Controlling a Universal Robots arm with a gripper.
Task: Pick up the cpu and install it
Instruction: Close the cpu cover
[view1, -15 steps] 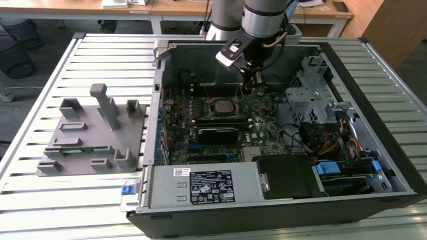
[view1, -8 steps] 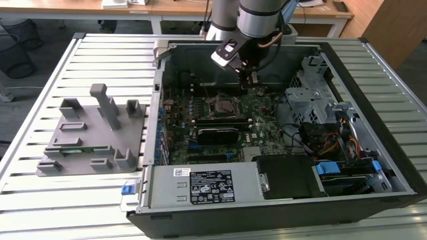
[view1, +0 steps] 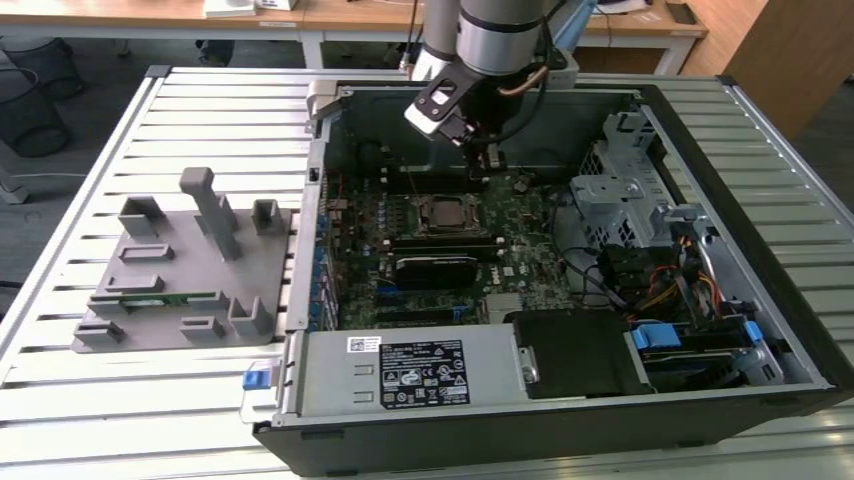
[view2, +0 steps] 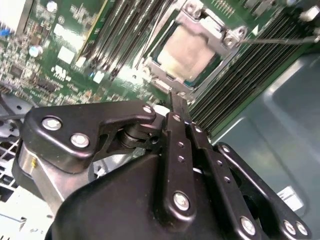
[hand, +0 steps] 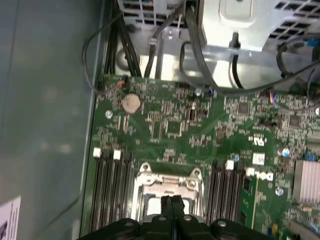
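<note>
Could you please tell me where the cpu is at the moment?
The cpu lies in the motherboard socket, inside its metal frame between the memory slots; in the exterior view it is mid-case, close to the shut claw.

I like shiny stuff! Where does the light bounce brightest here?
In the second wrist view, the cpu glares pale in its socket; in the first wrist view, the metal bracket is washed white; in the exterior view, the slatted table shines.
</note>
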